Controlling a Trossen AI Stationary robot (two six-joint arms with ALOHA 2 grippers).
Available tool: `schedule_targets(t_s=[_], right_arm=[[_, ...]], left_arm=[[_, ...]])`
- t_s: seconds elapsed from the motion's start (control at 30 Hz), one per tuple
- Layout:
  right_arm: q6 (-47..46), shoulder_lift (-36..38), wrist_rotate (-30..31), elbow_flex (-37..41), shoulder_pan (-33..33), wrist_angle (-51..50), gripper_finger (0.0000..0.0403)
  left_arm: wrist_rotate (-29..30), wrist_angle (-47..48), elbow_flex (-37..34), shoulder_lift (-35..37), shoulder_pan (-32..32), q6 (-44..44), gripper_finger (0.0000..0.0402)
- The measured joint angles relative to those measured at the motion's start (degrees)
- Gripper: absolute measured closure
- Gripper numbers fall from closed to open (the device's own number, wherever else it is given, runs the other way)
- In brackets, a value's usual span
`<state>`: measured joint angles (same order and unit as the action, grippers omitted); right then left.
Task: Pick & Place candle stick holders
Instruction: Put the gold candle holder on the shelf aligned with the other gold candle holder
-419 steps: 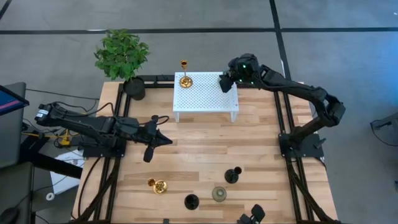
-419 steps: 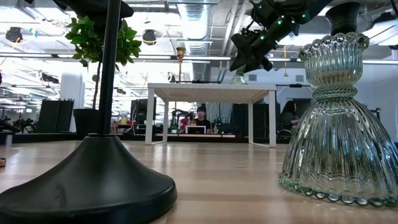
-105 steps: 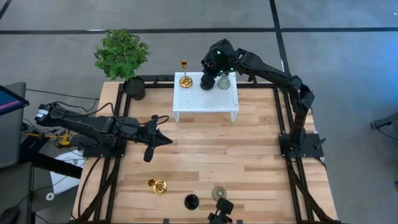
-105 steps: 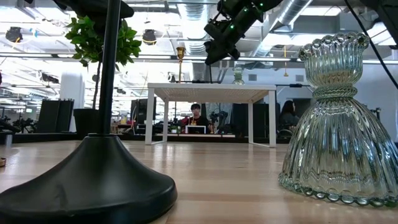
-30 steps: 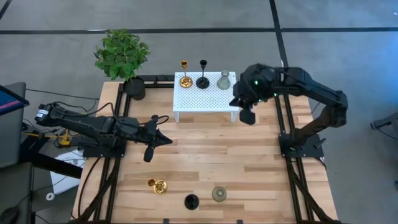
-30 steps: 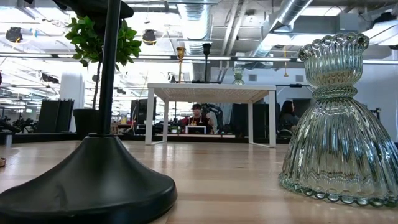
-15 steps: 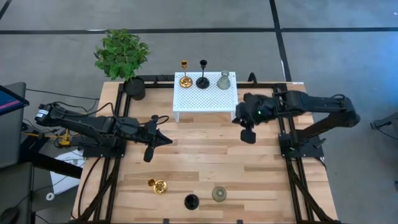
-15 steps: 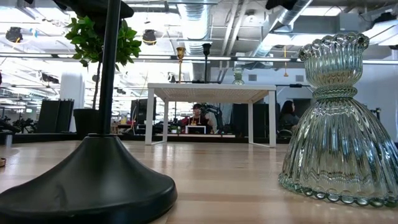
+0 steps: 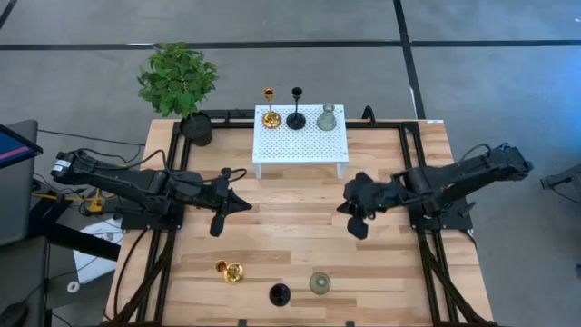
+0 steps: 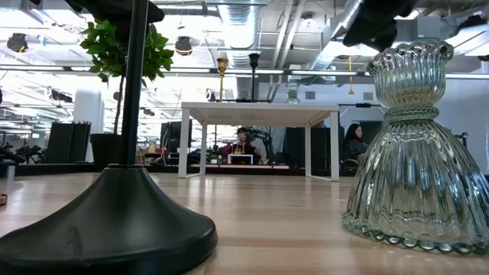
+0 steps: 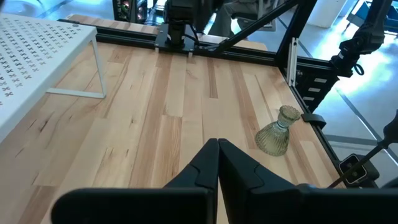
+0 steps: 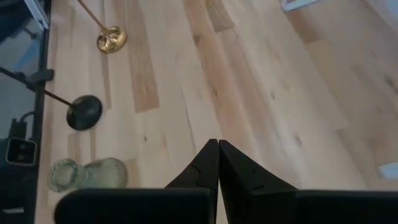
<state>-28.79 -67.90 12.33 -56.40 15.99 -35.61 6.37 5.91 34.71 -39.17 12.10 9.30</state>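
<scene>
Since a moment earlier, we brought the right tool (image 9: 355, 221) off the white rack (image 9: 300, 145) to mid-surface, fingers together and empty — the third placement was complete. We counted three candle stick holders on the rack's far edge: gold (image 9: 270, 113), black (image 9: 296, 114), grey-green (image 9: 327, 117). Three remained near: gold (image 9: 229, 271), black (image 9: 280, 293), grey-green (image 9: 320, 283). The left tool (image 9: 221, 213) waited, fingers together.

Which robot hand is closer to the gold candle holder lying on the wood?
The left. The left gripper is a short way to the rack side of the gold candle holder near the table's front edge. The right gripper is farther away, off toward the table's right side.
</scene>
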Motion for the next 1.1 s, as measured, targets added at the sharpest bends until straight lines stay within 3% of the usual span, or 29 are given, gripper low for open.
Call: schedule_targets(t_s=[0.27,0.57,0.9,1.1], right_arm=[[-6.91,-0.74,7.54,2.60,5.96,7.65,0.0403],[-11.68,-0.74,15.13,3.04,10.69,8.71,0.0403],[-11.81,-0.75,14.96,3.04,11.43,8.65,0.0403],[-15.41,-0.77,16.70,3.02,11.43,8.97,0.0403]], left_arm=[[-0.01,0.01,0.01,-0.01,0.00,0.00,0.0394],[-3.02,1.09,0.01,0.06,0.07,-0.89,0.0397],[-3.67,11.34,0.01,3.15,1.64,1.92,0.0397],[-3.58,24.75,0.03,8.03,2.27,4.50,0.0398]])
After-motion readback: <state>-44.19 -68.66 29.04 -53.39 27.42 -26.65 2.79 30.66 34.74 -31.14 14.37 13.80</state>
